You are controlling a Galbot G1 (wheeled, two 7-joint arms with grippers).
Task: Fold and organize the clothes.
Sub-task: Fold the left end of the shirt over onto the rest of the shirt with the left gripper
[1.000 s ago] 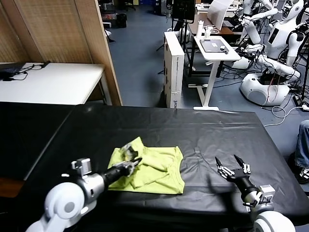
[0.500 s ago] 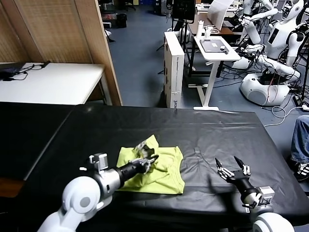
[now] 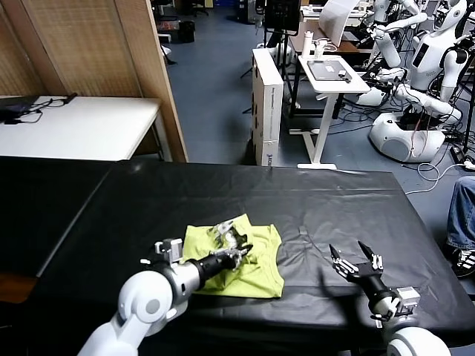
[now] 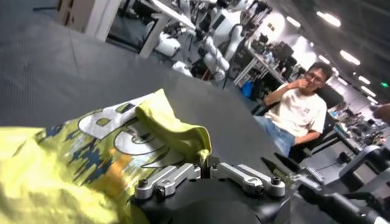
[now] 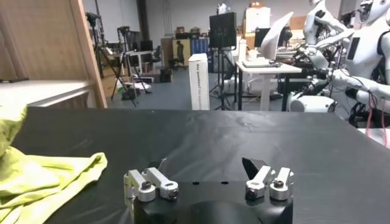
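T-shirt [image 3: 256, 261] bunched on table [image 3: 334, 200] | left tool [image 3: 236, 244] clenched on its fold | right tool [image 3: 355, 260] released, well apart

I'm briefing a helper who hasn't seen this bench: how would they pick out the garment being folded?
Look at the long black table in front of the robot. Near its front edge, left of centre, lies a crumpled lime T-shirt, one flap pinched up by the left gripper; the open right gripper hovers apart. It is the only bright, soft thing on the table.
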